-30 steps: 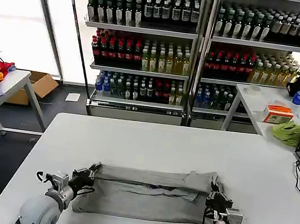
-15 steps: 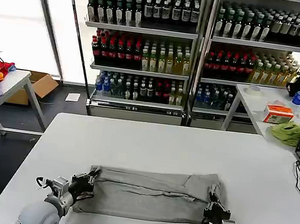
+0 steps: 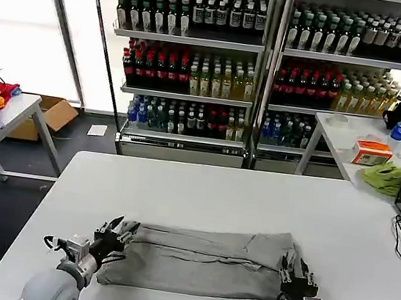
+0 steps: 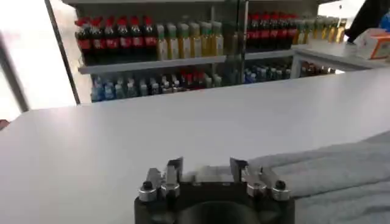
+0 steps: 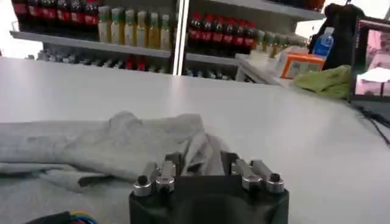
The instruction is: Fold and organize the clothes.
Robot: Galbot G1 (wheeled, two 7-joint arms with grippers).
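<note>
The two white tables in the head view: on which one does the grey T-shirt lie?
The grey T-shirt lies on the large near table, between both grippers. The side table carries a lime-green cloth and an orange box.

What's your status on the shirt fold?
Left gripper open at T-shirt's left end. Right gripper open at its right end. Shirt folded lengthwise, flat on table.

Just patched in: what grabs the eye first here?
A light grey cotton T-shirt, folded into a long band, lies across the near side of the white table. The left gripper and right gripper sit open at its two ends. Behind stand shelves of bottled drinks.
</note>
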